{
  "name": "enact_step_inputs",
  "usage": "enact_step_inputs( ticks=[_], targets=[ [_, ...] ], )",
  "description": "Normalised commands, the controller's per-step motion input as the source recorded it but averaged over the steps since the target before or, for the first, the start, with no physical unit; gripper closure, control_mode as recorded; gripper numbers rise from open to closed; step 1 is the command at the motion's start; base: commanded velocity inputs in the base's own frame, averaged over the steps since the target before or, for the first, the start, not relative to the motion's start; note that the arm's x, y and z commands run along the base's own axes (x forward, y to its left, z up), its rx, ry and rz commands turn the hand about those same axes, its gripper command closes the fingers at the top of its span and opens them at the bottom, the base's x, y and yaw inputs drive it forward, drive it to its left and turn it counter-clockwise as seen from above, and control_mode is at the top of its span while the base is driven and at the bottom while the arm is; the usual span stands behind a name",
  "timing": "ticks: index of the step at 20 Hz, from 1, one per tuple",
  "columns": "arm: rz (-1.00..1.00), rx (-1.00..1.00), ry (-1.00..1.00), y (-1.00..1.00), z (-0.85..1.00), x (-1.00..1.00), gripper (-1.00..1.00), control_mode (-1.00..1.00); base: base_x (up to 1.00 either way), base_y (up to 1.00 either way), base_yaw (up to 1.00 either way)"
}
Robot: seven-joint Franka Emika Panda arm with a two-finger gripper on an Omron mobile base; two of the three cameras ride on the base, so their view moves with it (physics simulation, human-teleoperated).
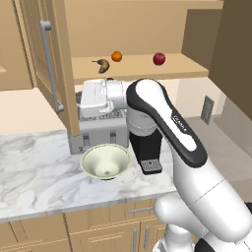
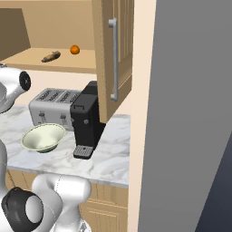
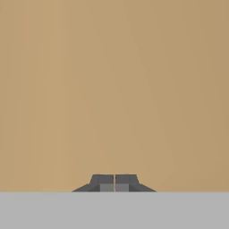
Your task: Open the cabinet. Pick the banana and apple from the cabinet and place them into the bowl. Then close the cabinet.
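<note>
The cabinet stands open, its left door (image 1: 42, 64) swung out toward me and its right door (image 2: 115, 50) swung out on the other side. On its shelf lie the banana (image 1: 103, 65) (image 2: 50, 56) and, further right, the dark-red apple (image 1: 159, 58). The pale bowl (image 1: 105, 161) (image 2: 43, 137) sits empty on the marble counter in front of the toaster. My hand (image 1: 93, 98) hovers in front of the open cabinet, nearer than the toaster, pointing at the inner face of the left door. In the hand view my gripper (image 3: 114, 182) is shut on nothing, close to plain light wood.
An orange ball (image 1: 116, 56) (image 2: 74, 50) rests on the shelf between banana and apple. A silver toaster (image 1: 96, 135) and a black coffee machine (image 1: 147, 150) (image 2: 86, 120) stand behind and right of the bowl. A grey wall (image 2: 190, 113) bounds the right side.
</note>
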Motion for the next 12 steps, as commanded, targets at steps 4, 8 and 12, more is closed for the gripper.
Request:
enact_step_inputs(
  ticks=[4,8,12],
  targets=[
    [0.00,0.00,0.00,0.05,0.00,0.00,1.00,-1.00,0.00,0.00,0.00],
    [0.00,0.00,0.00,0.06,0.00,0.00,1.00,-1.00,0.00,0.00,0.00],
    [0.00,0.00,0.00,0.06,0.00,0.00,1.00,-1.00,0.00,0.00,0.00]
  ],
)
